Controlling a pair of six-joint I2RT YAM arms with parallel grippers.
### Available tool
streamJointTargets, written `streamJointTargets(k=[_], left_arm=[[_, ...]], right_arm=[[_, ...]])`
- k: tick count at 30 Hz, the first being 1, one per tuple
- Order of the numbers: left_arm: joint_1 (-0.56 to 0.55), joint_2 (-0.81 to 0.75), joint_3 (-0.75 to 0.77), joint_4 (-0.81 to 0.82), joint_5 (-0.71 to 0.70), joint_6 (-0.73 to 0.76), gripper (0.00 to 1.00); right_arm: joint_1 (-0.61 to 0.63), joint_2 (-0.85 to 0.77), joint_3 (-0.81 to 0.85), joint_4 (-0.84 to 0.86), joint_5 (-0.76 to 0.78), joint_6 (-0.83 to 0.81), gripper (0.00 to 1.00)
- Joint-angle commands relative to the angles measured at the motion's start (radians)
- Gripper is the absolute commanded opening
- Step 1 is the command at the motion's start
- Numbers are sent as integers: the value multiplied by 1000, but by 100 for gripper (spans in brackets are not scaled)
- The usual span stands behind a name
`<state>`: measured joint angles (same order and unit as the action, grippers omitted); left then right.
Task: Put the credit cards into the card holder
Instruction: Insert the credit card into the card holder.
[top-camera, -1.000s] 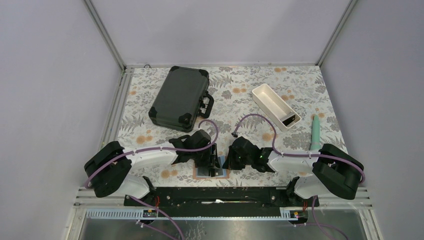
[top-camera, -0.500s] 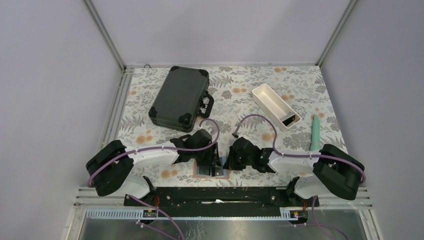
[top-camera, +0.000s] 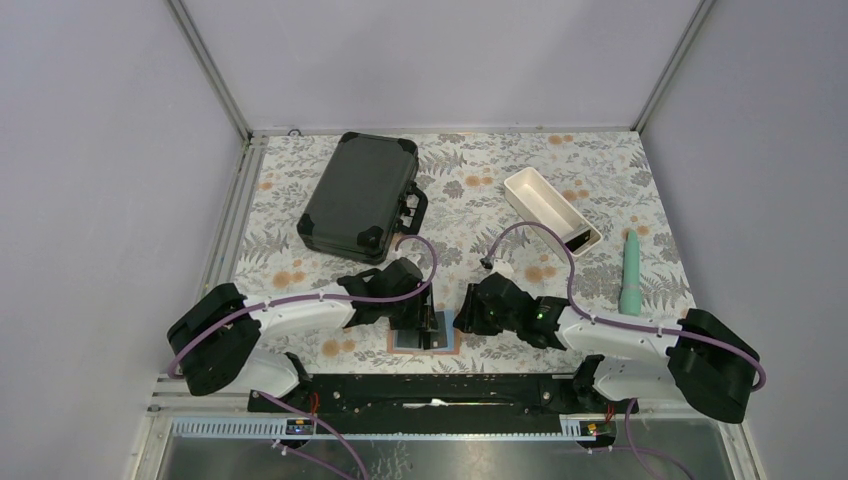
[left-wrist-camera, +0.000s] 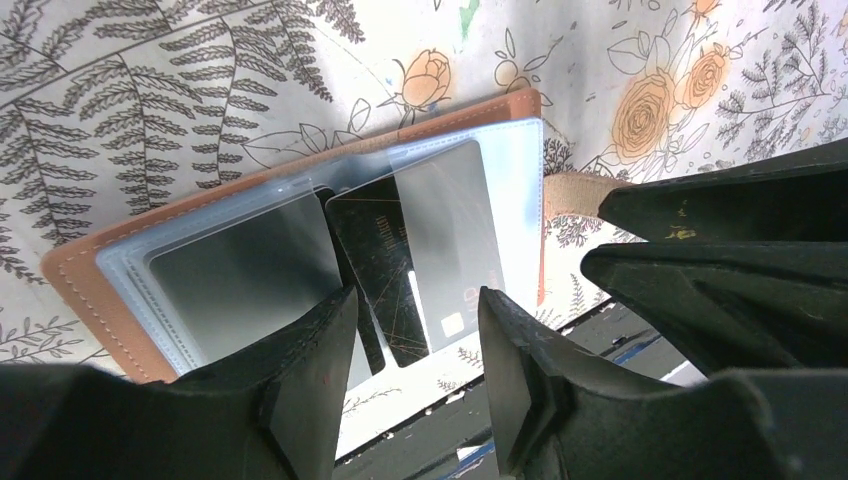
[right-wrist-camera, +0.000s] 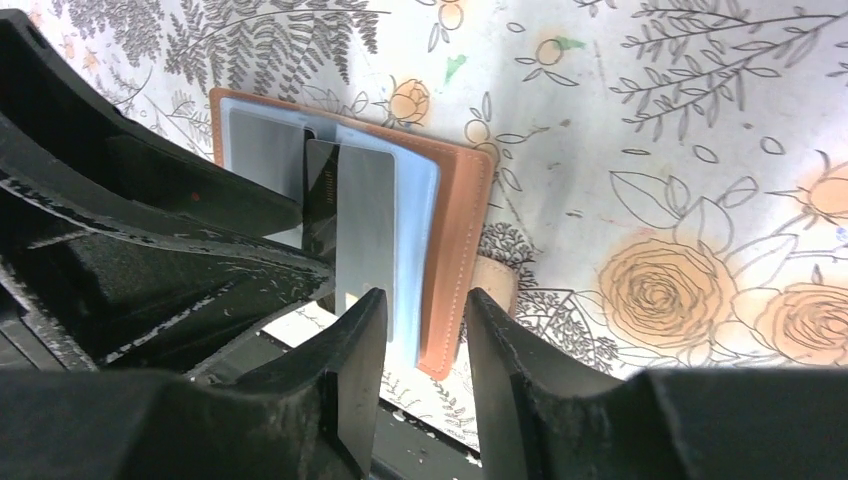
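Note:
The card holder (top-camera: 405, 346) lies open on the flowered cloth at the near middle, tan outside and pale blue inside (left-wrist-camera: 250, 270). Two dark cards lie side by side in its pockets. Their near ends stay inside its near edge. My left gripper (left-wrist-camera: 415, 385) is open and empty just above the cards, one finger on each side. My right gripper (right-wrist-camera: 425, 375) is open, its fingers astride the holder's tan right edge (right-wrist-camera: 455, 240). I cannot tell if they touch it. In the top view the two grippers (top-camera: 428, 322) (top-camera: 462, 322) nearly meet.
A large black hard case (top-camera: 360, 195) lies at the back left. A long white tray (top-camera: 550, 210) stands at the back right. A teal stick-like object (top-camera: 630, 272) lies at the right. The black rail (top-camera: 440, 390) runs along the near edge.
My right arm has swung its elbow out to the right and lower, which uncovers the teal object. Its gripper stays at the holder's right edge. The left arm has hardly moved.

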<state>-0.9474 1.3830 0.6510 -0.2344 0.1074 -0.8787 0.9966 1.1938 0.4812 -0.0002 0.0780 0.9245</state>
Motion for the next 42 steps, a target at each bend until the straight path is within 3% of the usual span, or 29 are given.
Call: streamJointTargets(k=[1,18,42], left_arm=[[-3,-27,48,-10,-51,19,50],[2,4,55,17,-84,15,51],[4,66,10,121,-33,-13,51]], right_arm=[[-4,-20,16,-62,71,-4,43],[-21,44,-1,-9,54,18,46],[-22,161,-47,157,-37,66,16]])
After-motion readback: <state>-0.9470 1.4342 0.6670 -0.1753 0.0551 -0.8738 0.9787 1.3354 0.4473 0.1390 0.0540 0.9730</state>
